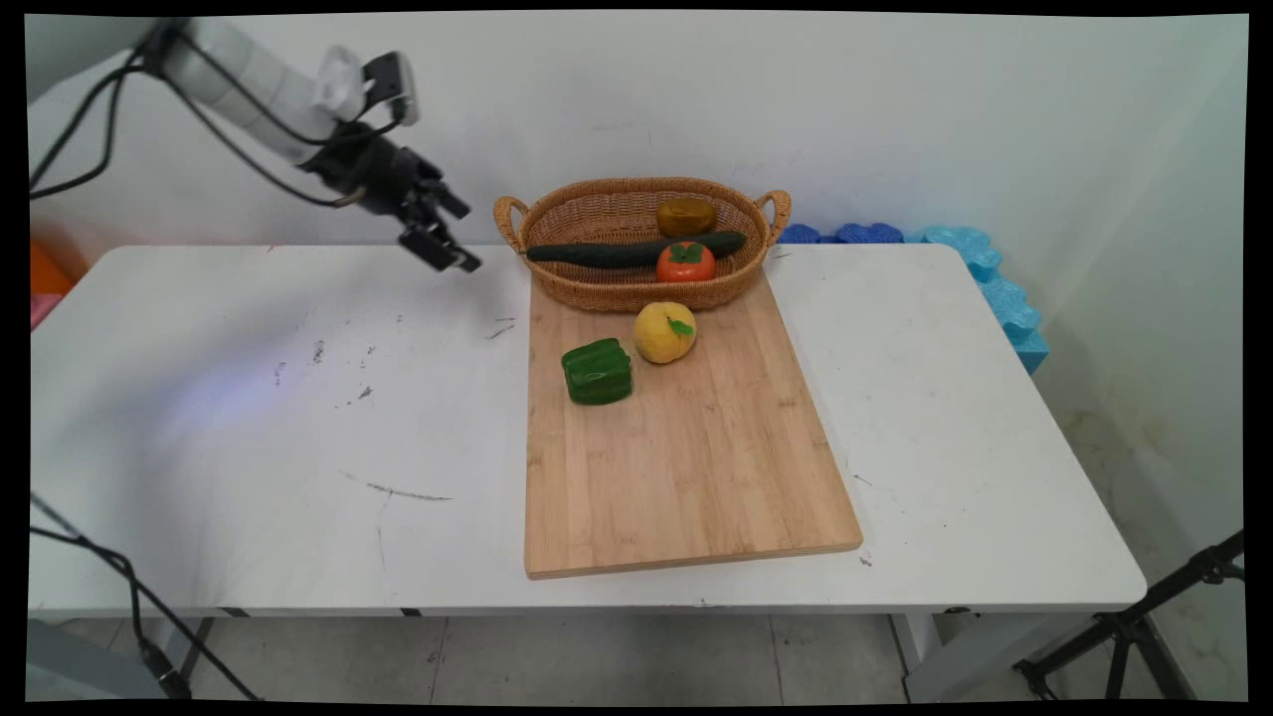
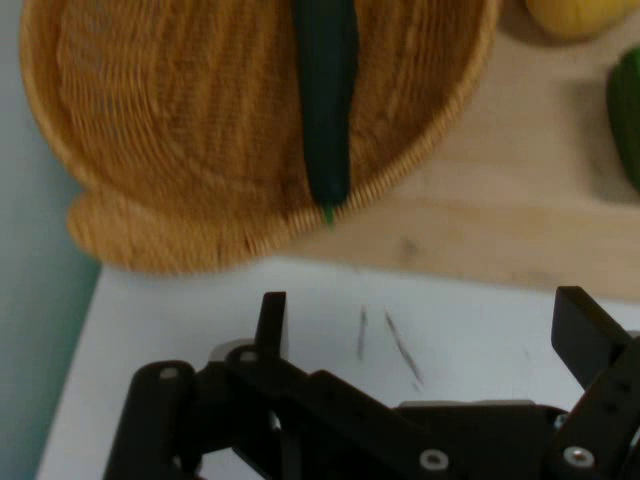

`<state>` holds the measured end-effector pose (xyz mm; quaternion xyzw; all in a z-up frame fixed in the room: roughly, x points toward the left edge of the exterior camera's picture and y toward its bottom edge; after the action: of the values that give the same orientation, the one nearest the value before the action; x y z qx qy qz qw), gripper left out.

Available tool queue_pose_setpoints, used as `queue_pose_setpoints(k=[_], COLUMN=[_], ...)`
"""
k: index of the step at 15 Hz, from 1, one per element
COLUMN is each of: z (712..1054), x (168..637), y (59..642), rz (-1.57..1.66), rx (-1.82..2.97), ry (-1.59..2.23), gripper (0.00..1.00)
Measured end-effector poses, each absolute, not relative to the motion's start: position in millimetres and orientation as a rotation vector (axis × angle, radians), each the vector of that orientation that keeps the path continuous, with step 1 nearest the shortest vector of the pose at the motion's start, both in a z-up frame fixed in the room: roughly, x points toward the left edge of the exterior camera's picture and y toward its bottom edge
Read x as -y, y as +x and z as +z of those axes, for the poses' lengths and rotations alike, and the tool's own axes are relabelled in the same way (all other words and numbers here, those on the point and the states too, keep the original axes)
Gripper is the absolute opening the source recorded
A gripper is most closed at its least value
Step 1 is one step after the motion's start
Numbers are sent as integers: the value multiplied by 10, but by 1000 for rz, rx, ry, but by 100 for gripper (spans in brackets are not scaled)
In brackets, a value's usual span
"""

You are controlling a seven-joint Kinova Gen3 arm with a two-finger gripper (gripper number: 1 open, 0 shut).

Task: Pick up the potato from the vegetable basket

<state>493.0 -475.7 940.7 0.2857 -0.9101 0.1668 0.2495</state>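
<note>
From above the table's near side, the main view shows a white table (image 1: 249, 428) with a wooden cutting board (image 1: 686, 467) lying near its middle. At the board's far end stands an oval wicker basket (image 1: 597, 293) with two handles. Inside it lie a long dark cucumber (image 1: 607, 254), an orange persimmon (image 1: 685, 262) and a brownish fruit (image 1: 686, 216) at the back. On the board, just in front of the basket, sit a yellow fruit (image 1: 664, 332) and, at its eight o'clock, a green bell pepper (image 1: 597, 372). The black gripper (image 1: 445, 231) hangs in the air at the basket's nine o'clock, apart from it, its fingers spread and holding nothing. Blue foam pieces (image 1: 980, 268) lie behind the table on the right.

Seen from the hand, the gripper (image 2: 425, 325) is wide open above bare table. The basket (image 2: 150, 200) fills the twelve o'clock area, the cucumber's (image 2: 328, 100) tip resting on its rim. The yellow fruit (image 2: 575, 15) and bell pepper (image 2: 627, 115) show at two o'clock.
</note>
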Motion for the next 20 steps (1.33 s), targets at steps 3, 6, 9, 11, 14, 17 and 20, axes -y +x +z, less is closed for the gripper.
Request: queue_pose_setpoints(k=[3, 6, 9, 11, 14, 17, 20], z=[9406, 9382, 9337, 9297, 9223, 9128, 9012], x=[5100, 5384, 5667, 5880, 6169, 6441, 6675], y=[4692, 4501, 4311, 4169, 3984, 3799, 3634], rz=[486, 510, 531, 546, 566, 581, 591], rx=[2475, 2474, 2475, 2476, 2482, 2493, 2508], ry=[735, 700, 668, 643, 608, 567, 525], gripper=[100, 100, 100, 100, 100, 100, 100])
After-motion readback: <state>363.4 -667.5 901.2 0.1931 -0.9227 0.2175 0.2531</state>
